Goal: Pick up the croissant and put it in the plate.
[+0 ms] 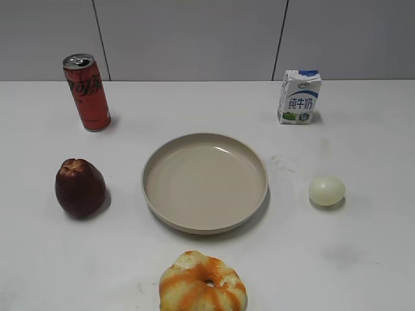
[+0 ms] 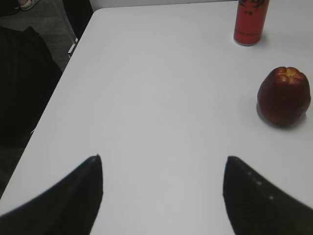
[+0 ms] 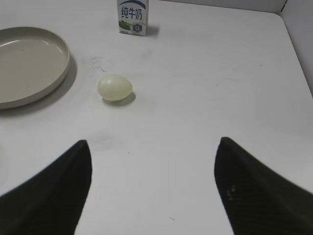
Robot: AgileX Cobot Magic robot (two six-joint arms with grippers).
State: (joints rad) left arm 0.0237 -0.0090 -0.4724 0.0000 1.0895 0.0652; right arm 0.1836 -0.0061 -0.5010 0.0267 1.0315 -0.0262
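The croissant (image 1: 203, 284), a lobed orange and pale-yellow bun with a central dimple, sits at the near edge of the table in the exterior view, just in front of the plate. The beige plate (image 1: 162, 208) lies empty in the middle; its rim also shows in the right wrist view (image 3: 61, 73). Neither gripper shows in the exterior view. My left gripper (image 2: 163, 161) is open and empty over bare table at the left. My right gripper (image 3: 152, 144) is open and empty over bare table at the right. The croissant is out of both wrist views.
A dark red apple-like fruit (image 1: 80, 187) (image 2: 284, 96) sits left of the plate. A red can (image 1: 87, 92) (image 2: 250, 20) stands at the back left. A milk carton (image 1: 299, 97) (image 3: 132, 16) stands at the back right. A pale egg (image 1: 326, 191) (image 3: 115, 87) lies right of the plate.
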